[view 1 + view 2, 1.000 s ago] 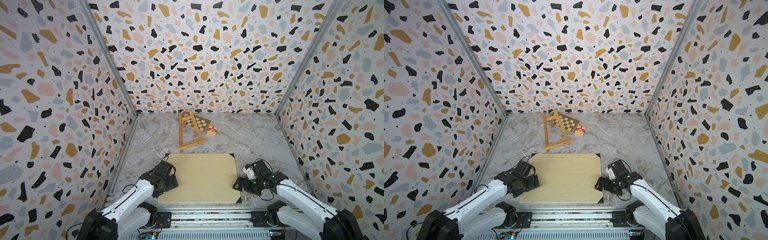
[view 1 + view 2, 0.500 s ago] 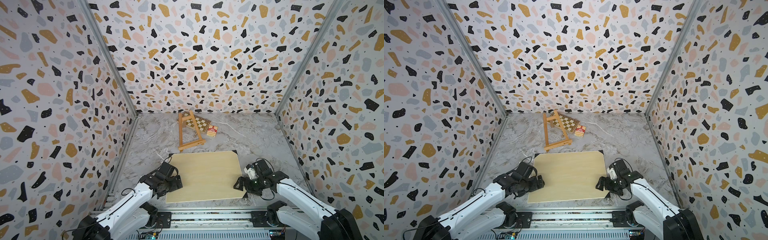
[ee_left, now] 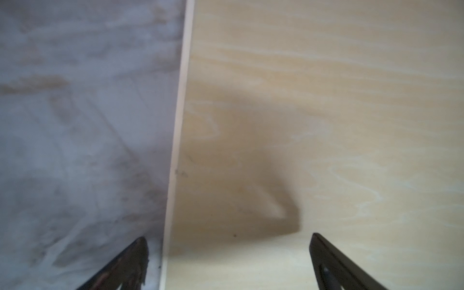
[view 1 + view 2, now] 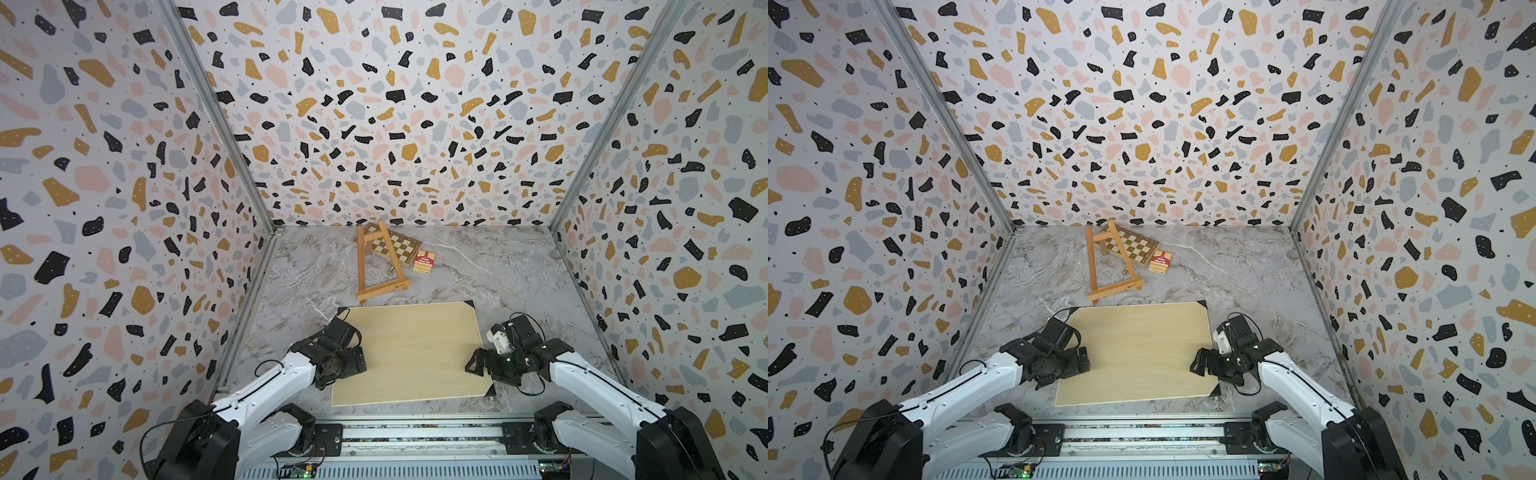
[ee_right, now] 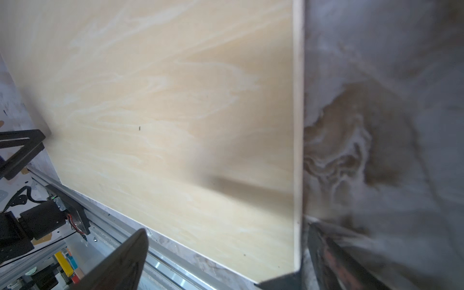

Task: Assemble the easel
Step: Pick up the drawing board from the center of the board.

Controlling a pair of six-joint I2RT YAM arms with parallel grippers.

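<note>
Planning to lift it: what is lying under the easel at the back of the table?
The easel lies with its top end over a checkered chessboard box; its ledge end rests on the marble table. The box's part beneath the slats is covered.

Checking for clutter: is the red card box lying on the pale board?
No, the card box lies on the table beside the chessboard, clear of the board.
</note>
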